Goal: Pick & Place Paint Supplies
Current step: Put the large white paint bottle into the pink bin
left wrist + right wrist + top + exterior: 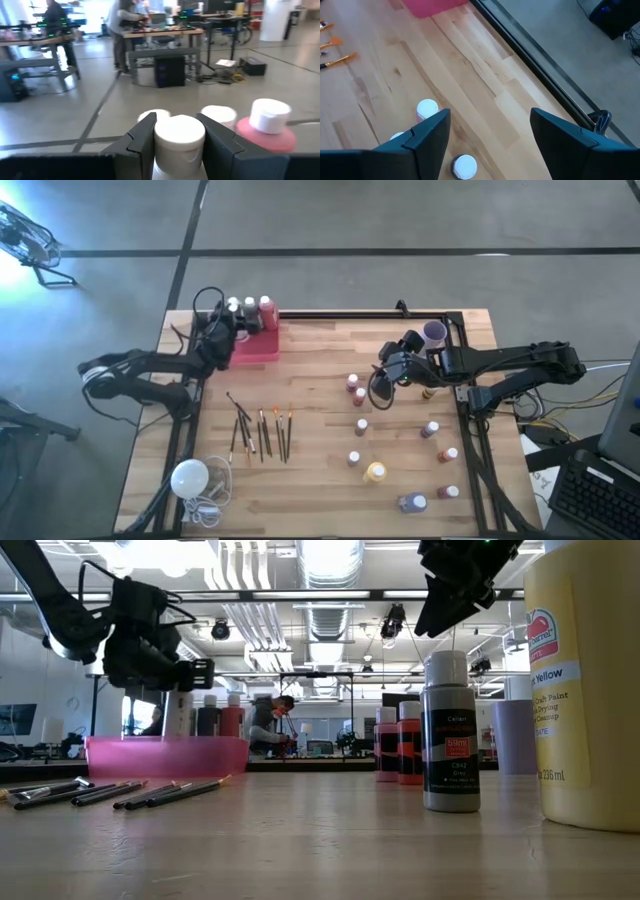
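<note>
My left gripper (179, 142) pinches a white-capped bottle (179, 134) over the pink tray (258, 345) at the table's far left. My right gripper (490, 132) hangs spread above two small bottles (427, 108), right of centre.

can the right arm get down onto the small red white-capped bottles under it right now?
Probably yes. The right pincer hangs open above the small red white-capped paint bottles, nothing between them. Neighbouring bottles stand close, so its fingers may brush one. The left pincer is far off at the pink tray.
</note>
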Robot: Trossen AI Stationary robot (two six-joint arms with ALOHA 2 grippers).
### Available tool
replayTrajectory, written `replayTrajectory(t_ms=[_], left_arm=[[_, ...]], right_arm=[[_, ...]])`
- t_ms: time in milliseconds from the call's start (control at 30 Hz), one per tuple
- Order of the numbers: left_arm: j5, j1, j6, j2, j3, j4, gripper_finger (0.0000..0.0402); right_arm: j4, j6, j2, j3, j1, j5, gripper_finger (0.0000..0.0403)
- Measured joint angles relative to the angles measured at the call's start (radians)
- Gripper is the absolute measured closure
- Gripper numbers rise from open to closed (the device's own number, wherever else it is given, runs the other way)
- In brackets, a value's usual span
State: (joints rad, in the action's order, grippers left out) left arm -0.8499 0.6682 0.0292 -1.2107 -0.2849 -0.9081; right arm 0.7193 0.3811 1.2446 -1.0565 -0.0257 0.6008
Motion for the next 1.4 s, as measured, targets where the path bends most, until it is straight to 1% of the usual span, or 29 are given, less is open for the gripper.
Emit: replayTrajectory(t_ms=[200, 367, 400, 433, 500, 533, 700, 767, 1133, 1333, 1400], left_arm=[[-0.037, 0.000, 0.035, 0.041, 0.040, 0.000, 0.0275], [-0.084, 0.014, 0.021, 0.052, 0.045, 0.000, 0.0275], [-0.071, 0.014, 0.028, 0.052, 0.046, 0.001, 0.0275], [-0.033, 0.014, 0.040, 0.052, 0.046, 0.001, 0.0275], [0.073, 0.013, 0.070, 0.049, 0.046, -0.010, 0.0275], [0.100, 0.012, 0.076, 0.044, 0.046, -0.021, 0.0275], [0.084, 0.031, 0.024, 0.021, 0.026, -0.050, 0.0275], [0.095, 0.039, 0.013, 0.010, 0.014, -0.060, 0.0275], [0.123, 0.071, 0.016, -0.089, -0.025, -0.071, 0.0275], [0.119, 0.086, -0.002, -0.163, -0.025, -0.183, 0.0275], [0.116, 0.088, -0.010, -0.182, -0.028, -0.193, 0.0275]], right_arm=[[0.001, -0.009, 0.000, 0.003, 0.000, 0.000, 0.0113], [0.001, -0.008, 0.000, 0.003, 0.000, 0.000, 0.0101], [0.001, -0.011, 0.000, 0.003, 0.000, 0.000, 0.0099], [0.001, -0.013, 0.000, 0.003, 0.000, 0.000, 0.0097], [0.000, -0.015, 0.000, 0.003, 0.000, 0.000, 0.0092], [0.000, -0.015, 0.000, 0.003, 0.000, 0.000, 0.0090], [0.000, -0.015, 0.000, 0.003, 0.000, 0.000, 0.0080], [0.000, -0.015, 0.000, 0.003, 0.000, 0.000, 0.0077], [0.000, -0.019, 0.000, 0.003, 0.000, -0.001, 0.0057], [0.000, -0.019, 0.000, 0.003, 0.000, -0.001, 0.0049], [0.000, -0.018, 0.000, 0.003, 0.000, -0.001, 0.0049]])
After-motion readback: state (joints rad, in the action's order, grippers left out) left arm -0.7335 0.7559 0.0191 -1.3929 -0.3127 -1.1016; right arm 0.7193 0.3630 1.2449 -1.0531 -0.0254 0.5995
